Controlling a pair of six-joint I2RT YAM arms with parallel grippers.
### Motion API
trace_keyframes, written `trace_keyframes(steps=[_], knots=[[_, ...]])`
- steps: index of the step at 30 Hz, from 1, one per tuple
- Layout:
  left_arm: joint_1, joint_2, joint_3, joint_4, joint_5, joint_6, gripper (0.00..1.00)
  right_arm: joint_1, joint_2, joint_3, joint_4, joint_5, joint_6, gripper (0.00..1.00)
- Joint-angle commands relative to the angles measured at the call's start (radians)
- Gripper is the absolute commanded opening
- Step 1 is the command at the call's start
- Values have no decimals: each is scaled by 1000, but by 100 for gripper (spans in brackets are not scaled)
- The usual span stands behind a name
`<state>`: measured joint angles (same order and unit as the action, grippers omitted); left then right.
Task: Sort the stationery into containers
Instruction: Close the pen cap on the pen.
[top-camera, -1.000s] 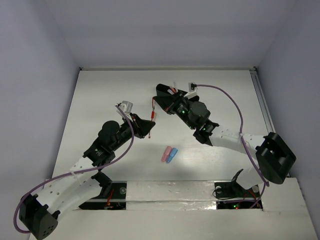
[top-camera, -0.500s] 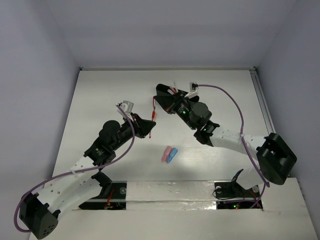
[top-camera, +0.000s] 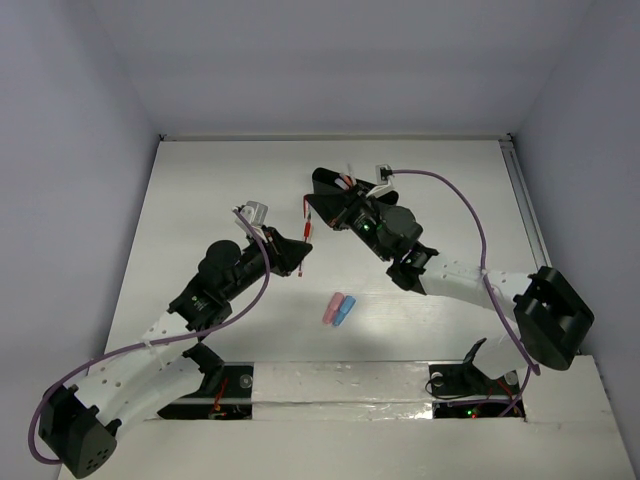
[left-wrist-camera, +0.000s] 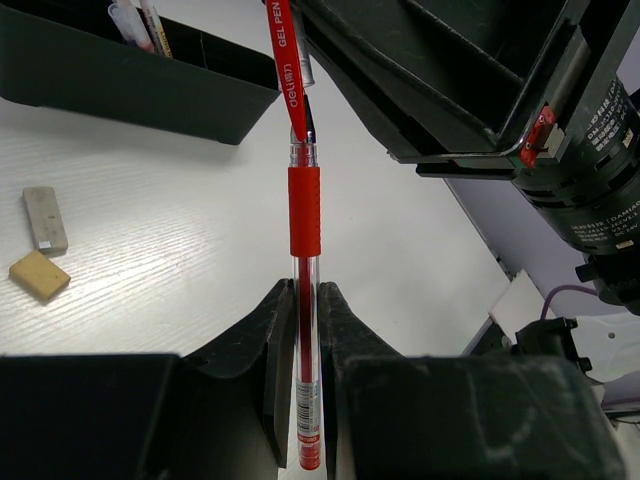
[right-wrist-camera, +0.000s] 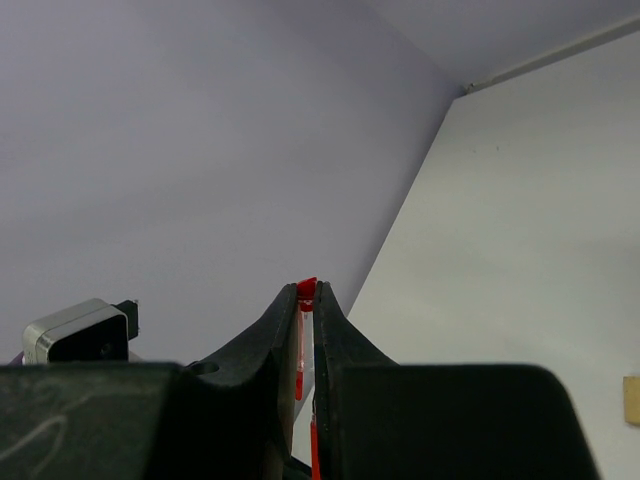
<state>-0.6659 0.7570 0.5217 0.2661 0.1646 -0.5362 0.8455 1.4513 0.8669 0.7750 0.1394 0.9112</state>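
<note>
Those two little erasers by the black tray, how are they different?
The grey eraser is pale grey; the tan eraser is sandy brown. The grey eraser is long and narrow, the tan eraser shorter and squarer. Both lie flat on the white table.

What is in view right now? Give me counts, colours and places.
red gel pen: 1, red grip, clear barrel, in left gripper
pen cap: 1, red, meets the pen's tip, in right gripper
pink capsule: 1, pink, on table by blue capsule
blue capsule: 1, blue, on table
grey eraser: 1, grey-white, near tray
tan eraser: 1, tan, beside it
black tray: 1, black, holds pale pens
table: 1, white
left gripper: shut
right gripper: shut
</note>
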Motion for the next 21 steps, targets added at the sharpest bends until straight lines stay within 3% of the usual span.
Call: trace_keyframes(steps=[1, 21], knots=[[0, -15, 0, 65, 3, -7, 0, 7, -40, -9, 69, 3, -25, 0], [0, -50, -14, 78, 10, -5, 0, 7, -45, -9, 72, 23, -32, 0]])
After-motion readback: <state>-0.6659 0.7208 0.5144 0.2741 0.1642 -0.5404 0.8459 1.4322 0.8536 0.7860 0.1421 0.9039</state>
